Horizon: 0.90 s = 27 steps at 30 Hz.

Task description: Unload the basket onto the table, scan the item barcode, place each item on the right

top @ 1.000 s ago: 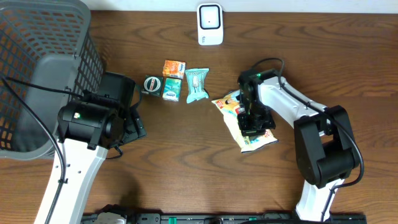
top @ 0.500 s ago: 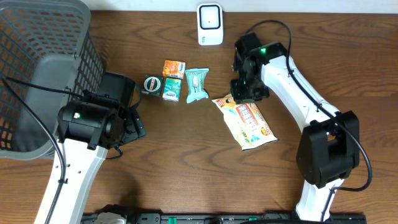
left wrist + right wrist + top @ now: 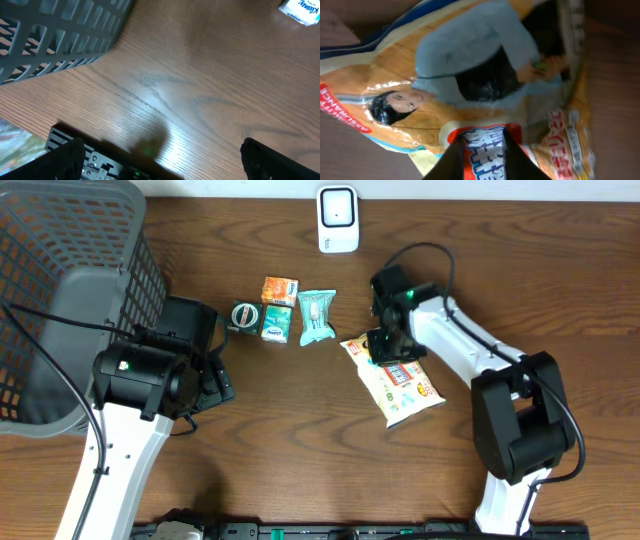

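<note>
2 arms work at the wooden table [image 3: 560,270], and only the right gripper [image 3: 388,346] is down on anything: it sits on the upper end of the yellow snack bag [image 3: 402,383], which lies flat just right of the table's middle, below the white scanner [image 3: 338,218] at the far edge and well apart from it. In the right wrist view the 2 dark fingertips [image 3: 451,161] stand close together with only a narrow slit between them, and the bag's red label fills that slit. They seem to touch the film, but I cannot tell whether they pinch a fold of it. The left gripper [image 3: 170,162] hangs over bare wood beside the grey basket [image 3: 60,290], its fingers spread wide and holding nothing. 4 small items lie between the arms: a dark square packet with a round logo [image 3: 245,314], an orange box [image 3: 280,289], a green box [image 3: 276,324] and a teal packet [image 3: 316,316].
</note>
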Each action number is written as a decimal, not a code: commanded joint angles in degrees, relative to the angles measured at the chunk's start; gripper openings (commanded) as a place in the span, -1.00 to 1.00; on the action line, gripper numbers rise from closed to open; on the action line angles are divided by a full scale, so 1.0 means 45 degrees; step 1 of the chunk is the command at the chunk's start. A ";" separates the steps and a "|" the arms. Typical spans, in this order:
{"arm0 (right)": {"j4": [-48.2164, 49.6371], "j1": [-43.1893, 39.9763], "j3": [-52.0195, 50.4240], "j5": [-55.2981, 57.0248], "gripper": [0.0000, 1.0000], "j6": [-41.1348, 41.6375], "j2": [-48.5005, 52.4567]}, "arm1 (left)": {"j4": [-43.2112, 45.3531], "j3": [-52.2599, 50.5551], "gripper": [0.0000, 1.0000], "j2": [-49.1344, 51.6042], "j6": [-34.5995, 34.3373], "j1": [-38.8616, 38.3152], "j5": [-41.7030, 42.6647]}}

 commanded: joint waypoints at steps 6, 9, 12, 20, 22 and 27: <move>0.1919 0.0155 -0.0461 -0.0923 -0.66 0.0971 0.0126 | -0.0044 0.0005 0.95 -0.0024 -0.0160 0.0063 0.0063; 0.2569 -0.0214 -0.0165 -0.0835 -0.63 0.1049 0.0126 | -0.0044 0.0005 0.96 -0.0024 -0.0160 0.0063 0.0063; 0.2540 -0.0801 0.0588 -0.0359 -0.61 0.1044 0.0126 | -0.0044 0.0005 0.96 -0.0024 -0.0160 0.0063 0.0068; -0.1962 -0.2574 0.3696 -0.1292 -0.94 0.0884 0.0126 | -0.0044 0.0005 0.96 -0.0024 -0.0160 0.0063 0.0063; -0.2924 -0.2701 0.3891 -0.2365 -0.97 0.0199 0.0126 | -0.0044 0.0005 0.96 -0.0024 -0.0160 0.0063 0.0068; -0.4556 -0.2229 0.3585 -0.3021 -0.98 -0.1073 0.0151 | -0.0044 0.0005 0.96 -0.0024 -0.0160 0.0063 0.0063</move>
